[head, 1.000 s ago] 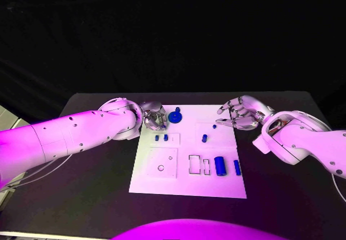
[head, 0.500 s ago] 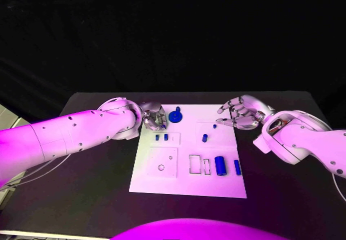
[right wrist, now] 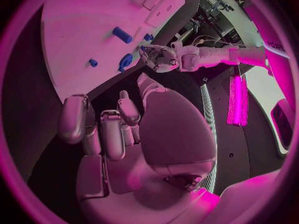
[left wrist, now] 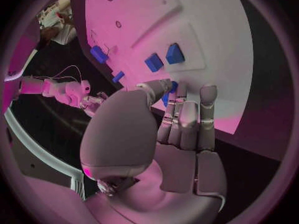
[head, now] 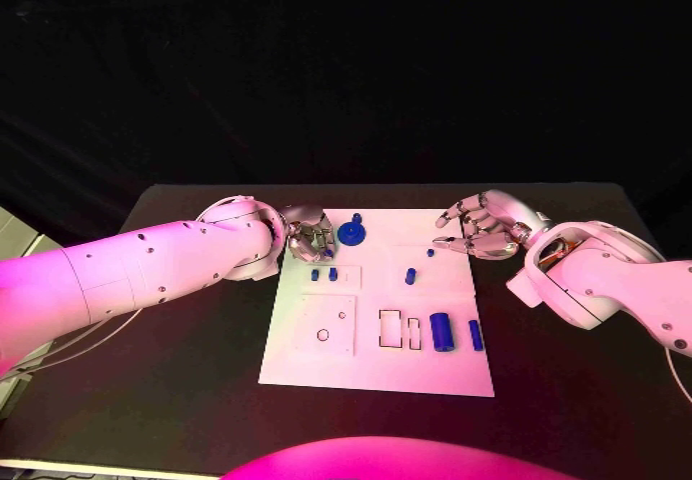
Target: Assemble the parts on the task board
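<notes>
Left hand [head: 309, 237] at the board's [head: 378, 370] far left corner, fingers curled in, a small blue part between thumb and fingertips, blue disc [head: 351, 236] just beside its fingertips, two small pegs [head: 323, 274] just below it, right hand [head: 482, 232] spread and empty over the far right corner, peg [head: 410, 276] near it.

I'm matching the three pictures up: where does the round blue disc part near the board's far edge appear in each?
Head view: round blue disc part, beside the left robot hand.
Left wrist view: I cannot pick it out for certain.
Right wrist view, beside that same robot hand.
Shared landmark: the white task board.
</notes>
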Controlling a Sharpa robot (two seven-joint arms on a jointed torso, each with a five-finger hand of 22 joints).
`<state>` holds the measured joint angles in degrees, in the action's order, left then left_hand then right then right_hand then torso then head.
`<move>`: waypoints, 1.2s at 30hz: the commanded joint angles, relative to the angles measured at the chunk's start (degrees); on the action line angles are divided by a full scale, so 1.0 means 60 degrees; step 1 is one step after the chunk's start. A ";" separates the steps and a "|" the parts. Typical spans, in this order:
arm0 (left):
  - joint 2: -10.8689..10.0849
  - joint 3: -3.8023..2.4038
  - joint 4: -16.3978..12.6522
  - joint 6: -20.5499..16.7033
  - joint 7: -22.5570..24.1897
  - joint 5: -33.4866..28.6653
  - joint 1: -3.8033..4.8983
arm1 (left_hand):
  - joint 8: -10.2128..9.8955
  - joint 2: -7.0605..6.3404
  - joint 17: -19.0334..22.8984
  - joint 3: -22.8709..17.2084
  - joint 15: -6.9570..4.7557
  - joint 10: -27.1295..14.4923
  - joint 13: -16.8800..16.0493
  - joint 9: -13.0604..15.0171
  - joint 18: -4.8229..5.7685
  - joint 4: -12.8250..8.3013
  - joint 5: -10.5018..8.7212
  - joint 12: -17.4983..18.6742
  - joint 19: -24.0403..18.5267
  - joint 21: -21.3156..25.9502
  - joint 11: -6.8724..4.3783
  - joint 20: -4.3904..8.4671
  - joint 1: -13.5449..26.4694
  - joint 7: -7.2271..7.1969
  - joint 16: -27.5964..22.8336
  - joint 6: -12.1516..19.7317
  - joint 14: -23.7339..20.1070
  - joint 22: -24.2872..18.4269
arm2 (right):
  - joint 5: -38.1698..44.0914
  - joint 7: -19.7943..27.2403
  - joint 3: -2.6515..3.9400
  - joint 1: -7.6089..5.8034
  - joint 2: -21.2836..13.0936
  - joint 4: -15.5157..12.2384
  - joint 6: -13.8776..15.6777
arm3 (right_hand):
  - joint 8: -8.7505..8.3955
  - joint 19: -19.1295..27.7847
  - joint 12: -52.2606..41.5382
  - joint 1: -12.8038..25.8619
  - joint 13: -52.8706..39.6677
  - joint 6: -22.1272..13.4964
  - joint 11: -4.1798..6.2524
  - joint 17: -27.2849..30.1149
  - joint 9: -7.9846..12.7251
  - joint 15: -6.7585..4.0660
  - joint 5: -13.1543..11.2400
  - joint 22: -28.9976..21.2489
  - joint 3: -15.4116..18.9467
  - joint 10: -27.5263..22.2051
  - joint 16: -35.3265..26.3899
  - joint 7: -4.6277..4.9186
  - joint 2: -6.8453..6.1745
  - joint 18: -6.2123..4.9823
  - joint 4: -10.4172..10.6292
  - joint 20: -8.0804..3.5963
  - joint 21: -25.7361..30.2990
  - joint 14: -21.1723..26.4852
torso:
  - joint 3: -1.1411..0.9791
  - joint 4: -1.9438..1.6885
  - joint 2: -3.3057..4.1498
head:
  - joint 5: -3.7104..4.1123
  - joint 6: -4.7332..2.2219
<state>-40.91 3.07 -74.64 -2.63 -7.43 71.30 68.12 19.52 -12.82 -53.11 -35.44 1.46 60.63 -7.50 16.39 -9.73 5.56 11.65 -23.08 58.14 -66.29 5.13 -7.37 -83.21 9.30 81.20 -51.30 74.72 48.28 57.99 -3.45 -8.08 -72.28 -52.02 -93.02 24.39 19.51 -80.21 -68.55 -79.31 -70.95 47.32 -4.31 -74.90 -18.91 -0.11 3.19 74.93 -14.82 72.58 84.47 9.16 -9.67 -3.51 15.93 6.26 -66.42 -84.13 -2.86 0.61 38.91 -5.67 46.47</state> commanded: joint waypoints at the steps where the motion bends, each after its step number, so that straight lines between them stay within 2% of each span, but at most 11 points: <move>1: 0.0002 0.0020 -0.0054 0.0169 -0.0015 -0.0017 -0.0031 | -0.0149 -0.0002 0.0039 -0.0017 -0.0001 0.0032 -0.0038 -0.0035 0.0054 -0.0086 -0.0020 0.0088 -0.0070 0.0041 0.0036 -0.0026 0.0092 0.0006 -0.0050 0.0177 -0.0076 -0.0006 | 0.0088 0.0072 0.0003 0.0004 0.0006 -0.0007 -0.0040 | 0.0065 0.0030 0.0050 0.0096 0.0021 0.0042 0.0031 -0.0889 0.0002 -0.0001 0.0040 0.0583 -0.0068 0.0011 -0.0042 -0.0041 -0.0049 -0.0195 -0.0015 -0.0057 0.0044 -0.0533 | -0.0008 0.0009 -0.0004 | -0.0019 0.0004; 8: -0.0025 0.0019 -0.0091 0.0186 -0.0053 -0.0032 -0.0032 | -0.0406 -0.0065 0.0020 -0.0006 0.0001 0.0110 -0.0114 -0.0102 0.0056 -0.0107 -0.0006 0.0152 -0.0064 0.0026 0.0034 -0.0030 0.0166 0.0051 -0.0030 0.0462 -0.0064 0.0014 | 0.0088 0.0058 0.0002 0.0005 0.0036 0.0026 -0.0057 | 0.0052 0.0044 0.0089 0.0103 0.0056 0.0016 0.0027 -0.0867 0.0008 -0.0001 0.0039 0.0562 -0.0064 -0.0021 -0.0058 -0.0037 -0.0066 -0.0202 -0.0015 -0.0058 0.0088 -0.0527 | 0.0003 0.0017 -0.0011 | -0.0033 -0.0001; 13: -0.0053 0.0017 -0.0116 0.0155 -0.0062 -0.0028 -0.0033 | -0.0481 -0.0092 0.0029 -0.0003 0.0000 0.0115 -0.0137 -0.0126 0.0056 -0.0114 -0.0003 0.0176 -0.0064 0.0026 0.0032 -0.0030 0.0185 0.0060 -0.0030 0.0549 -0.0067 0.0013 | 0.0088 0.0057 0.0002 0.0005 0.0053 0.0035 -0.0052 | 0.0042 0.0045 0.0096 0.0106 0.0062 -0.0003 0.0026 -0.0862 0.0013 -0.0001 0.0039 0.0558 -0.0062 -0.0026 -0.0063 -0.0033 -0.0075 -0.0203 -0.0015 -0.0058 0.0098 -0.0526 | -0.0004 0.0001 -0.0005 | -0.0009 -0.0014; 18: -0.0095 0.0014 -0.0153 0.0087 -0.0057 0.0007 -0.0038 | -0.0581 -0.0126 -0.0004 0.0003 -0.0004 0.0139 -0.0171 -0.0160 0.0062 -0.0119 -0.0001 0.0198 -0.0037 0.0011 0.0025 -0.0030 0.0214 0.0069 -0.0018 0.0666 -0.0049 0.0039 | 0.0088 0.0056 0.0002 0.0005 0.0058 0.0034 -0.0055 | 0.0033 0.0050 0.0100 0.0106 0.0066 -0.0020 0.0024 -0.0862 0.0017 0.0000 0.0040 0.0551 -0.0062 -0.0029 -0.0065 -0.0030 -0.0079 -0.0206 -0.0016 -0.0059 0.0114 -0.0526 | 0.0001 0.0010 -0.0004 | -0.0022 -0.0021; 36: -0.0211 -0.0004 -0.0131 -0.0002 -0.0149 0.0042 -0.0044 | -0.0615 -0.0132 -0.0061 0.0006 -0.0015 0.0213 -0.0217 -0.0172 0.0070 -0.0135 -0.0002 0.0170 0.0011 -0.0021 0.0007 -0.0023 0.0212 0.0063 0.0004 0.0681 -0.0011 0.0089 | 0.0088 0.0046 0.0002 0.0005 0.0050 0.0045 -0.0048 | 0.0033 0.0050 0.0100 0.0106 0.0066 -0.0020 0.0024 -0.0862 0.0017 0.0000 0.0040 0.0551 -0.0062 -0.0029 -0.0065 -0.0030 -0.0079 -0.0206 -0.0016 -0.0059 0.0114 -0.0526 | 0.0000 0.0005 -0.0002 | -0.0023 -0.0035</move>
<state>-42.20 3.11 -75.36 -2.48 -8.16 71.36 67.87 16.16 -13.67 -53.36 -35.33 1.46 61.47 -8.73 15.42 -9.72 5.06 11.65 -22.13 57.93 -66.29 5.11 -7.58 -82.37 9.70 81.20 -47.51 74.72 48.76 58.00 -3.47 -8.08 -72.28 -51.74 -92.72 24.39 19.51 -80.00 -68.24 -79.10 -70.60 47.32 -4.31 -74.93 -18.86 -0.11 3.19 74.91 -14.96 72.58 84.37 9.16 -9.89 -4.41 15.80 6.05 -66.01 -84.13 -2.86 0.63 38.90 -5.81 46.25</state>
